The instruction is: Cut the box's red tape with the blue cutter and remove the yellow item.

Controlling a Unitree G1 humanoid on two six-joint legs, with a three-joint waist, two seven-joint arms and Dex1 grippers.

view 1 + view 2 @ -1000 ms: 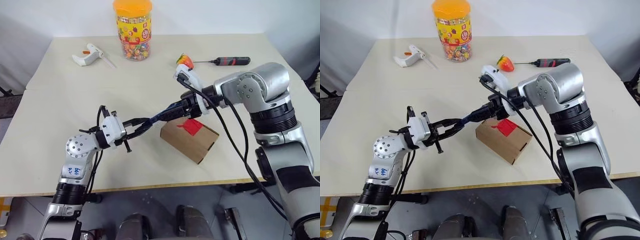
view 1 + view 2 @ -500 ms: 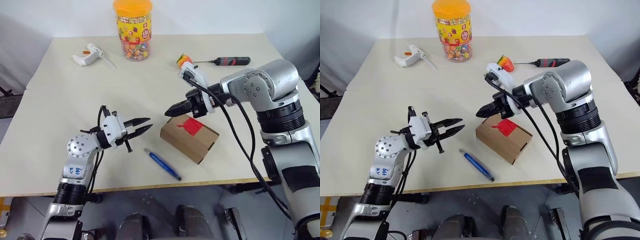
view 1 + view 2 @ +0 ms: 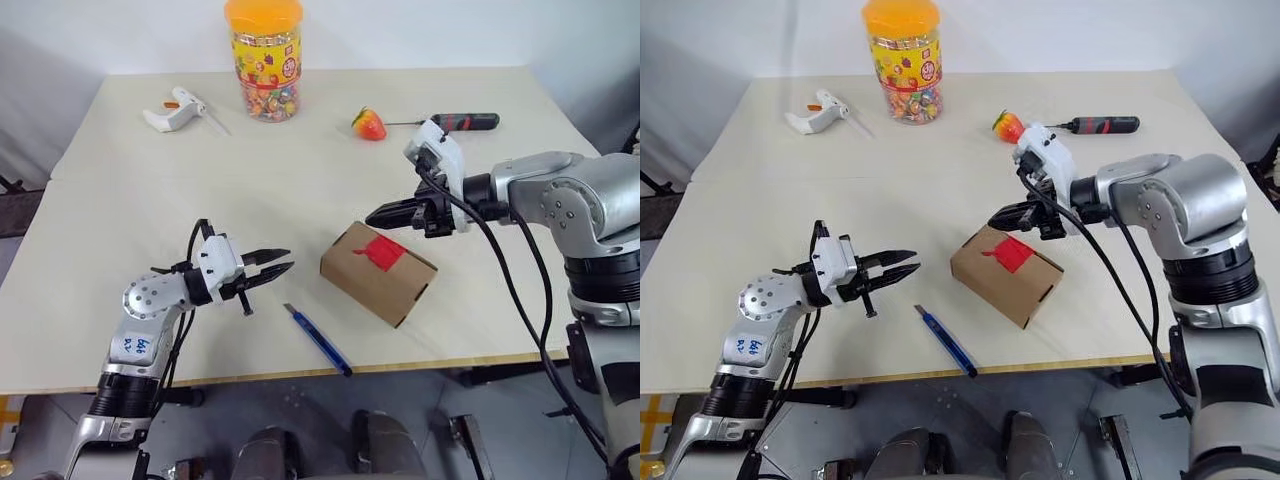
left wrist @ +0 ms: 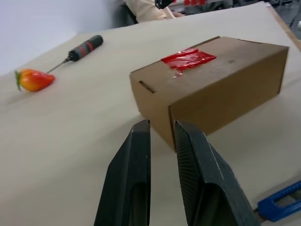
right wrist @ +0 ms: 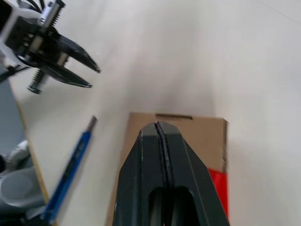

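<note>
On the table lies the dropped blue cutter [image 3: 317, 340], both end effectors now empty.

We see a plain brown box [image 3: 378, 273] with a bright red tape [image 3: 383, 250] patch ahead of our black fingers [image 4: 134, 188]. The blue cutter [image 3: 318, 341] has a dark tip. The table [image 3: 300, 170] is pale cream; beyond lie a red-orange strawberry [image 3: 368, 124] and an orange-lidded, multicoloured jar [image 3: 265, 58].
</note>
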